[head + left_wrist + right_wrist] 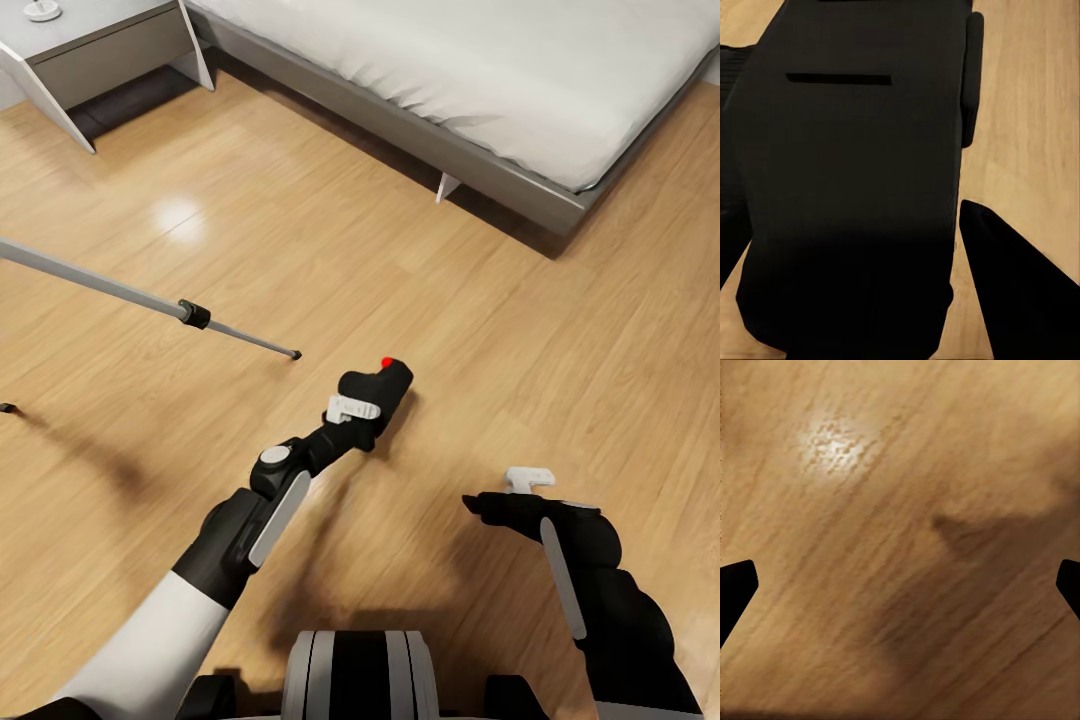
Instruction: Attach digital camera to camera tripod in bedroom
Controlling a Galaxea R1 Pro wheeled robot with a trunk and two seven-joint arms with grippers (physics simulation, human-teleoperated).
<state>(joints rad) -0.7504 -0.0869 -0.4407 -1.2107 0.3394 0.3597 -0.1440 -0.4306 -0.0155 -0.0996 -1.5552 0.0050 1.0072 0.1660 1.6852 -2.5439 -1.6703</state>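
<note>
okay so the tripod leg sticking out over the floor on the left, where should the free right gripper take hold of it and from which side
Probably on the bare silver tube of the tripod, just above its black collar, coming down from above. The leg slants low over the floor, so its top is open, and the thin tube suits jaws set across it. The right gripper is open; the left gripper holds the camera.

A bedroom, seemingly: low grey bed (470,160), bedside table (95,45), light wood floor (500,330).
</note>
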